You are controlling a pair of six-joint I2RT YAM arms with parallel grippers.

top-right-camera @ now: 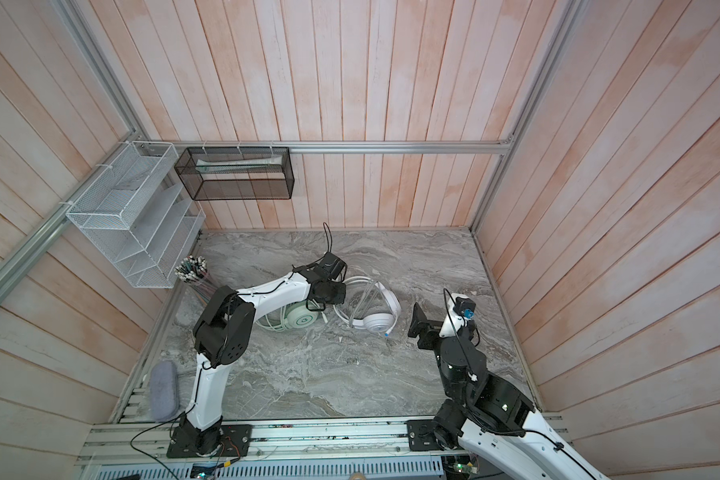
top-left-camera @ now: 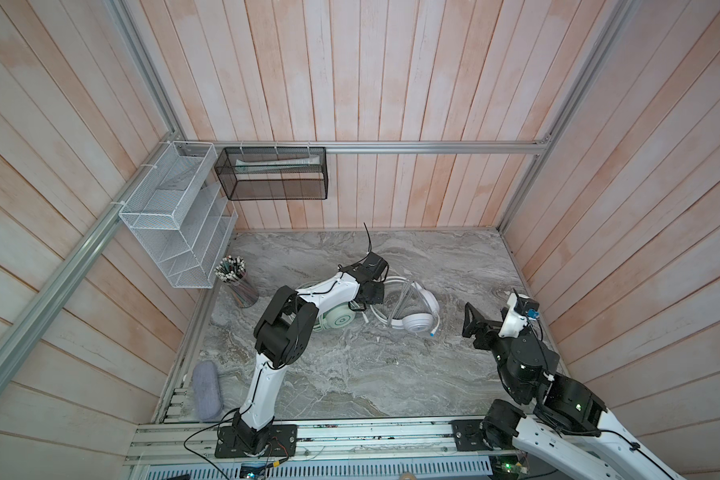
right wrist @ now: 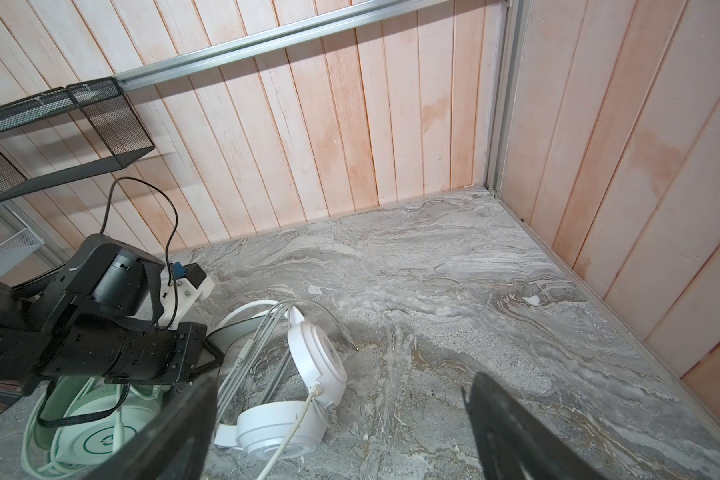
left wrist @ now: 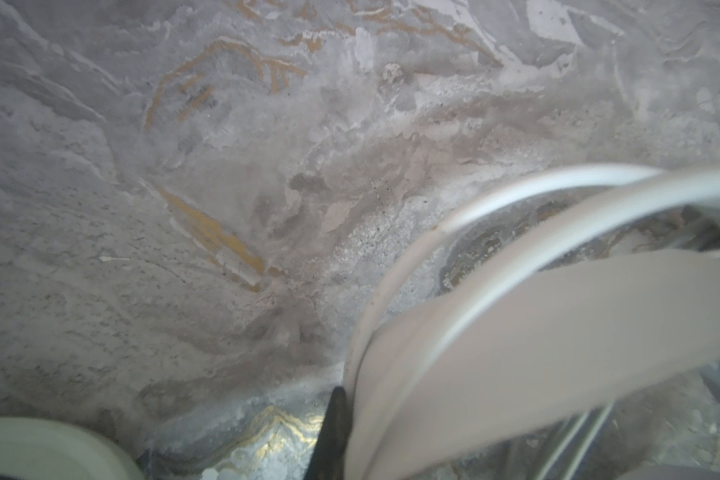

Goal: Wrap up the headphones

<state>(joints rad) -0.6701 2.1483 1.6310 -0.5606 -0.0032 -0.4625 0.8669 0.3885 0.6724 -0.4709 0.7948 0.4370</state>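
Left gripper (top-left-camera: 362, 306), shut, sat low with mint headset (top-left-camera: 341, 320) beneath and white headset (top-left-camera: 418, 322) beside, likely to gather cable (right wrist: 258, 336); its catch was unclear. Right gripper (top-left-camera: 476, 330) stood wide, apart, facing white headset.

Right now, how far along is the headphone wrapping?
Done: nothing finished. The white headset has its cable gathered in several strands, but a plug lies loose on the table. In hand: the left gripper is shut low between the two headsets; what it pinches is hidden. The right gripper is open and empty. Left: the mint headset, its green cable sprawled loose around it.
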